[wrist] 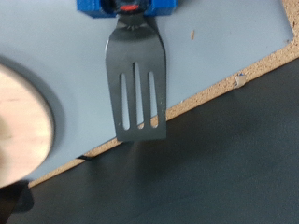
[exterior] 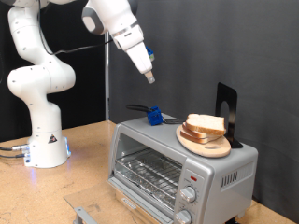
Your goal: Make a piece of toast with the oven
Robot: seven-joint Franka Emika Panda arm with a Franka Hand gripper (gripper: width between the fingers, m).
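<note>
- A black curtain (exterior: 187,56) hangs as the backdrop, filling the exterior view from nine o'clock round to three o'clock, with soft vertical folds.
- A wooden tabletop (exterior: 89,177) of chipboard, pale tan and speckled, spreads across the seven o'clock quarter.
- The tabletop's far edge slants up to the right where it meets the curtain, at about nine o'clock.
- In the wrist view the same chipboard (wrist: 248,70) shows as a thin strip — dark floor or cloth (wrist: 215,168) lies beyond it, towards five o'clock.
- Light is even and bright, with faint shadows.
</note>
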